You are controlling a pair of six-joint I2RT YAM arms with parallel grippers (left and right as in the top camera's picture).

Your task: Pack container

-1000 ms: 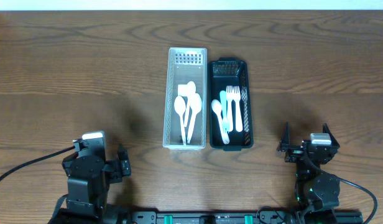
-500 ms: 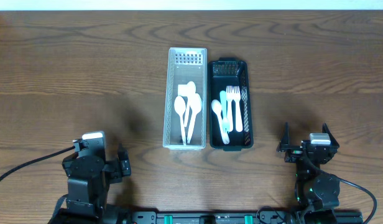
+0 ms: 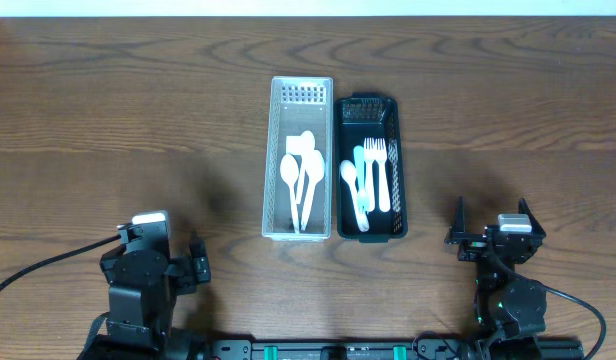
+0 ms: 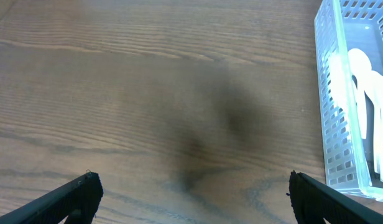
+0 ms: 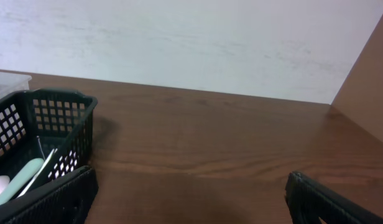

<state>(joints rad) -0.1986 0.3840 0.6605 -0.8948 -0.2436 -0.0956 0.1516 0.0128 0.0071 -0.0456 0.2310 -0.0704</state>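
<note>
Overhead, the black basket (image 3: 402,180) lies lengthwise toward the far edge of the desk (image 3: 108,100), nearer the right fingers (image 5: 55,199); those and the left fingers (image 4: 67,199) gape wide, empty.

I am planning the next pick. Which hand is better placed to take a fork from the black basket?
The right hand, probably. The black basket stands on its side of the white basket, and the right wrist view shows its corner. The left hand faces bare table left of the white basket. Both are open.
</note>
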